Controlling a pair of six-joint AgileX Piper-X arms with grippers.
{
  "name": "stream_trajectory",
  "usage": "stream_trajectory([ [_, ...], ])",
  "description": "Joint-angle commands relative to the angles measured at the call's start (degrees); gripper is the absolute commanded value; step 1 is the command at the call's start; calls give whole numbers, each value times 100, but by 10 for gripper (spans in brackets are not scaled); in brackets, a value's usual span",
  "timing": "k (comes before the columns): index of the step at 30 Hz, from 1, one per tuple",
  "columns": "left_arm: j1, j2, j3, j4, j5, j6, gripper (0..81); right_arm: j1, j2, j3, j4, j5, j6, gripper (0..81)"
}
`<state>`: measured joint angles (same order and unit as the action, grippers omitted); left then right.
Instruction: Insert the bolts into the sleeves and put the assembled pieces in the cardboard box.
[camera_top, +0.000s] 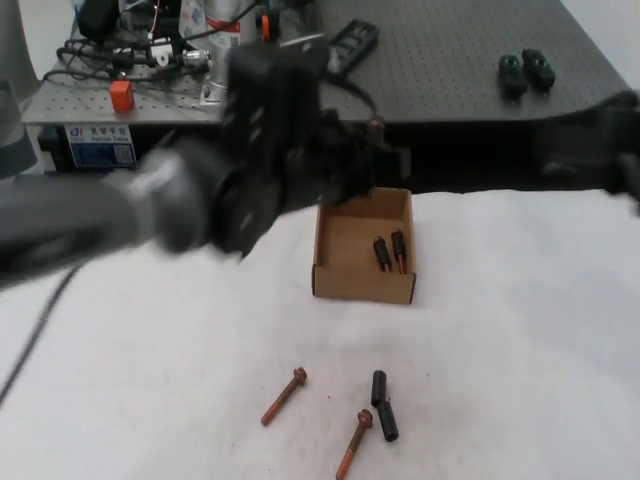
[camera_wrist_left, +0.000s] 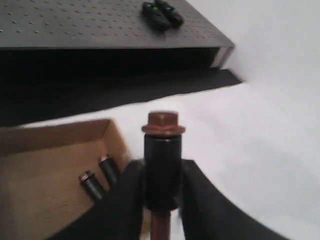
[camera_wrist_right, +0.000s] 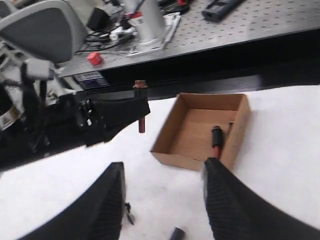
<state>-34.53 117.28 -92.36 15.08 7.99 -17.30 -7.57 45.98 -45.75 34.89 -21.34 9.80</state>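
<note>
Left tool (camera_wrist_left: 161, 192) clamping sleeved bolt (camera_wrist_left: 162, 155), loose bolts (camera_top: 284, 396) in high view

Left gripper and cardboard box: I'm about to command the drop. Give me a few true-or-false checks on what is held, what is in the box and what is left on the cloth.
1. The left gripper is shut on a bolt already seated in a sleeve, the held piece. True.
2. The cardboard box has nothing in it. False: two assembled pieces lie inside.
3. Two loose bolts and two loose sleeves lie on the white cloth. True.
4. The right gripper grips a bolt. False: it is open and holds nothing.
</note>
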Motion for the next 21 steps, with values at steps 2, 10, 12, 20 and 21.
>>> stream_trajectory([
  [2, 6, 248, -397, 524, -29, 173, 7, -130, -22, -30, 465, 238, -225, 364],
  [10, 37, 2168, -3009, 2760, -139, 320, 11, -160, 120, -30, 972, 625, -341, 365],
  [12, 63, 2278, -3112, 2879, -139, 320, 78, -160, 240, -30, 1030, 649, -341, 365],
  [20, 156, 1930, -3111, 3090, -160, 377, 335, 233, 1342, -68, 1061, 622, -562, 365],
  [21, 192, 1771, -3111, 3237, -266, 477, 307, 392, 1574, -78, 1061, 622, -564, 365],
])
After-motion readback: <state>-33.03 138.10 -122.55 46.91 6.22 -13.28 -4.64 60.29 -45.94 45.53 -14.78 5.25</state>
